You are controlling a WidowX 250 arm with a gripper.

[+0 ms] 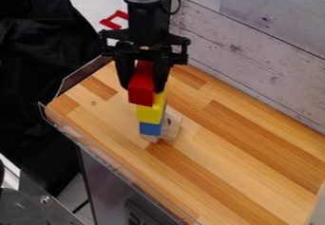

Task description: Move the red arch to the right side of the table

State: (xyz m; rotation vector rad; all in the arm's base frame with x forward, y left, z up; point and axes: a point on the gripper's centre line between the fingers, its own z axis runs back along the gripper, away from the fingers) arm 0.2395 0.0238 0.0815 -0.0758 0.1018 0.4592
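The black gripper [145, 85] hangs over the left part of the table [234, 157], its two fingers pressed against opposite sides of a red block [141, 90]. This is the only red piece on the table side of the scene; its arch shape cannot be made out from this angle. Directly below it stands a yellow block [150, 114], over a blue block [150, 128], with pale wooden pieces [171, 126] at the bottom. Whether the red piece rests on the yellow one or hangs just above it, I cannot tell.
A whitewashed plank wall [266, 43] runs along the table's back right side. A clear raised rim [114, 164] borders the front left edge. The wooden tabletop extends to the right of the stack. Black cloth [38, 67] hangs beyond the left edge.
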